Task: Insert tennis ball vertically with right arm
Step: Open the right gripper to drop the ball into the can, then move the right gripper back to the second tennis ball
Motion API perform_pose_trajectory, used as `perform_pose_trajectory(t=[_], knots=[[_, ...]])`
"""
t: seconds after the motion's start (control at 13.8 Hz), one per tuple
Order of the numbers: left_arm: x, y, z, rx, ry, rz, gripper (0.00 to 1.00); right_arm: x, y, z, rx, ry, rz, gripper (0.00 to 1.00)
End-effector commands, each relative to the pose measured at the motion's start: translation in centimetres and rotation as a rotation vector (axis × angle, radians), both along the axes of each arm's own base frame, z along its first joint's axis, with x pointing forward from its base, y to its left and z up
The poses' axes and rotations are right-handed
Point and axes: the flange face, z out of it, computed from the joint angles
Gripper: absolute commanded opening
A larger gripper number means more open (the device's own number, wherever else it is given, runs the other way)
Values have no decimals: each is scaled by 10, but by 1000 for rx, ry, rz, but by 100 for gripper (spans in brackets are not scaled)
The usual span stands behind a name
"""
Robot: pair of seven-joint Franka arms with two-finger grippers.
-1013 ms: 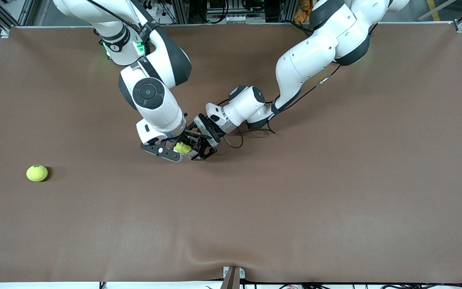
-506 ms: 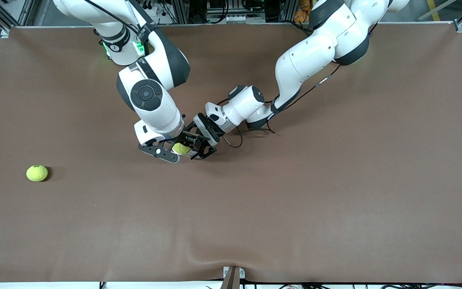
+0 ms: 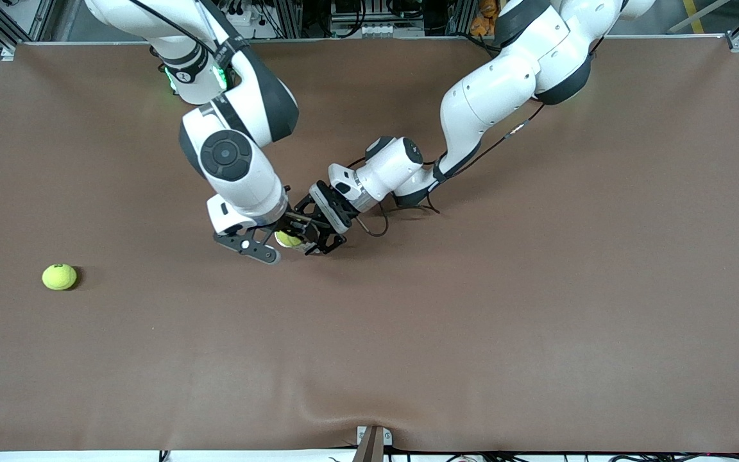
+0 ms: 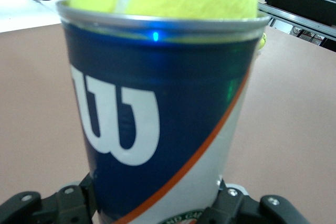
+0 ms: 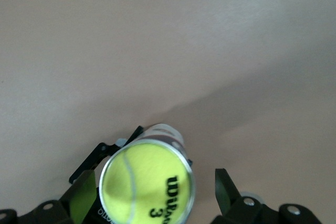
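Note:
A blue and white Wilson can (image 4: pixel 157 129) stands upright in the middle of the table, with my left gripper (image 4: pixel 157 211) shut on its lower part. A yellow tennis ball (image 5: pixel 147 187) sits in the can's mouth, its top bulging above the silver rim (image 5: pixel 186 156). In the front view the ball (image 3: pixel 288 239) shows between the two hands. My right gripper (image 5: pixel 155 190) hangs open right over the can, one finger (image 5: pixel 226 187) on each side of the ball and apart from it. The left gripper (image 3: pixel 318 240) comes in from the side.
A second tennis ball (image 3: pixel 59 276) lies loose on the brown table cover (image 3: pixel 472 321) toward the right arm's end. The left arm's cable (image 3: pixel 376 224) loops over the table by its wrist.
My right gripper has opened and let go of the tennis ball, which now rests in the can's mouth. The right hand has drifted a little toward its own end. The left arm has held still.

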Motion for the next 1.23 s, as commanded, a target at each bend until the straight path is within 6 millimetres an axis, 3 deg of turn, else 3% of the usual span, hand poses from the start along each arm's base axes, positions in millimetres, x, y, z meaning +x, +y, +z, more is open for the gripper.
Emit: perform_pose_trajectory(t=[0.0,0.14,0.36,0.65,0.87,0.94,1.16], knots=[[0,-2,-4,-10,8,20,81,5,-19,21,-12,27,31,100],[0,-2,-4,-9,7,19,81,9,-30,19,-15,37,47,100],[1,-2,-3,-10,7,20,81,9,-30,10,-29,41,56,100],[1,-2,-3,-10,7,20,81,-4,-18,-19,-66,44,100,100],[1,-2,-3,-10,7,20,81,-1,-24,-16,-62,41,93,100],[1,-2,-3,-10,7,20,81,3,-33,-8,-51,38,98,100],[1,-2,-3,-11,6,21,81,15,-98,33,10,109,185,100]])
